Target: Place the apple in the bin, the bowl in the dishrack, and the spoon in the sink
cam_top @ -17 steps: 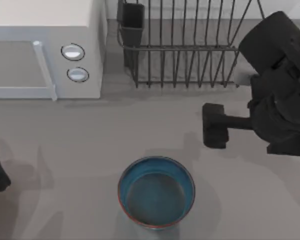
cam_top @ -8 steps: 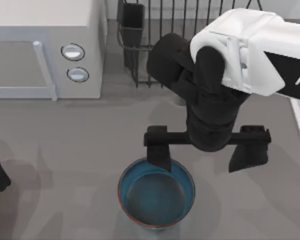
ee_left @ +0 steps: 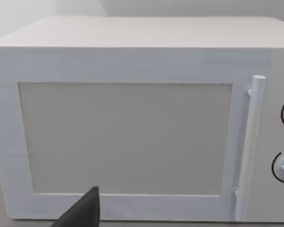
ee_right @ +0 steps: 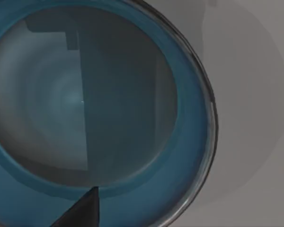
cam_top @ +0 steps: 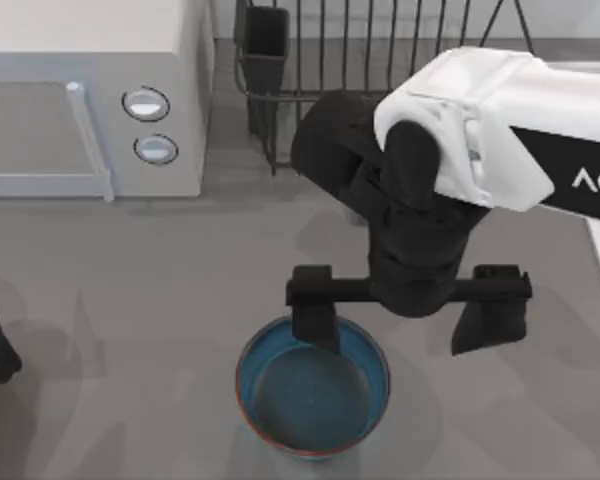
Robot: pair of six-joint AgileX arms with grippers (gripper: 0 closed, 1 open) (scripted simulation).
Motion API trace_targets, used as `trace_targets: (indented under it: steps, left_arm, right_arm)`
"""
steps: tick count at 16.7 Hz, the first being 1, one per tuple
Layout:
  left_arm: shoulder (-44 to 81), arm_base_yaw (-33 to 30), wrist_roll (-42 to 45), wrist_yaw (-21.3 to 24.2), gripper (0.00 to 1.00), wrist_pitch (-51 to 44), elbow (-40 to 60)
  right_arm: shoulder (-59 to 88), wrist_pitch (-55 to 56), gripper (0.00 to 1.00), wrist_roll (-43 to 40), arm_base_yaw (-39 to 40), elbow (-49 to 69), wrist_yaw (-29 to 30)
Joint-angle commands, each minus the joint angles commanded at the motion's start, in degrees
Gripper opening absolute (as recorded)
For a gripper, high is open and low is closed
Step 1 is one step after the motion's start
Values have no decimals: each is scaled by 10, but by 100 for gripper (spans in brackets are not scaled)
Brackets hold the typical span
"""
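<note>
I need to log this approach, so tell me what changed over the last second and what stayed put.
The right arm swung in from the table's right side, and its open claw now hangs over the far rim of the bowl, one finger at the rim, the other outside it to the right. In the last half second it only edged nearer. Nothing was grasped. The bowl, dishrack, microwave and parked left arm at the left edge stayed.
</note>
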Motion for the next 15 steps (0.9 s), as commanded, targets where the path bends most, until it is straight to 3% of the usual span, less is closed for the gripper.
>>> trace_targets:
  steps: [6, 12, 15]
  left_arm:
    - [0, 0, 0, 0, 100, 0, 0]
    - [0, 0, 0, 0, 100, 0, 0]
    - [0, 0, 0, 0, 100, 0, 0]
  right_arm:
    - [44, 152, 100, 3, 2, -103, 0]
    - [50, 170, 100, 4, 3, -119, 0]
    - [50, 170, 77, 4, 3, -119, 0]
